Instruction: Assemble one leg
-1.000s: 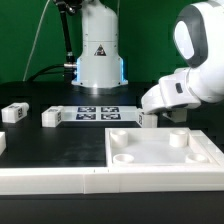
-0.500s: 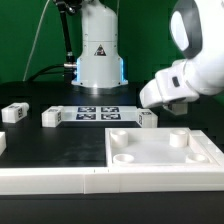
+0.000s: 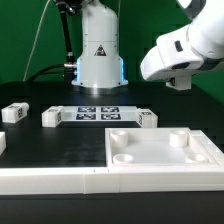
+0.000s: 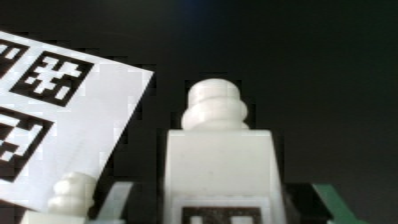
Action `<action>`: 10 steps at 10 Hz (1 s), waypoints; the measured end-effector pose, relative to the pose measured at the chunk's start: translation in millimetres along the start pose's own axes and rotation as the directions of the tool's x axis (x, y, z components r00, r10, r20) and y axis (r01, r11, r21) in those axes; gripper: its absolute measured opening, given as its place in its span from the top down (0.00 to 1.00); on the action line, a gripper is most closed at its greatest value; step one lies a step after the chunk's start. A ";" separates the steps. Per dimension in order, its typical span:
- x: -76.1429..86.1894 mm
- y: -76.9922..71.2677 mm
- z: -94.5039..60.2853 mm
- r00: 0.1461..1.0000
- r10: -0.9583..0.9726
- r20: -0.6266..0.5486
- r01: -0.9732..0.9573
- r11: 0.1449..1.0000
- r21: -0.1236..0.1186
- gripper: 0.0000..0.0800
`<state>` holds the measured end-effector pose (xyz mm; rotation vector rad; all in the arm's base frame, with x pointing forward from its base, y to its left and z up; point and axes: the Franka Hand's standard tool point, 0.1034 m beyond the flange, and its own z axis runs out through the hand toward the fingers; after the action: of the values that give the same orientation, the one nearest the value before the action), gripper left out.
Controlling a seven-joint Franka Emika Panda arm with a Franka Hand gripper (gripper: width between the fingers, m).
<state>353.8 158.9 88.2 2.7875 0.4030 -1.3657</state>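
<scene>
Held in the gripper (image 3: pixel 180 83), the leg (image 3: pixel 149 119)

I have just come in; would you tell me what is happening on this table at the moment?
The Panda arm's gripper hangs in the air above the table, holding one leg; another lies at the marker board's end on the exterior view's right. Its jaws are closed on the leg it holds. Two other legs lie off the board's other end. The large white panel in front has no leg fitted.
</scene>
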 end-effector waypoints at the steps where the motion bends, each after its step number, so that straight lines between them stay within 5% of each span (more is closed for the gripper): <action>1: 10.5 1.2 -7.0 0.993 0.006 -0.119 -0.006 1.000 -0.001 0.64; 3: 22.6 13.7 -7.1 0.952 -0.036 -0.305 0.032 0.999 -0.018 0.64; 6: 26.2 52.9 -41.4 0.843 -0.112 -0.527 0.092 0.994 -0.063 0.64; 10: 31.3 59.1 -38.7 0.656 -0.113 -0.747 0.056 0.993 -0.102 0.64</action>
<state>416.0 113.5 81.8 3.1641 0.5667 -0.0810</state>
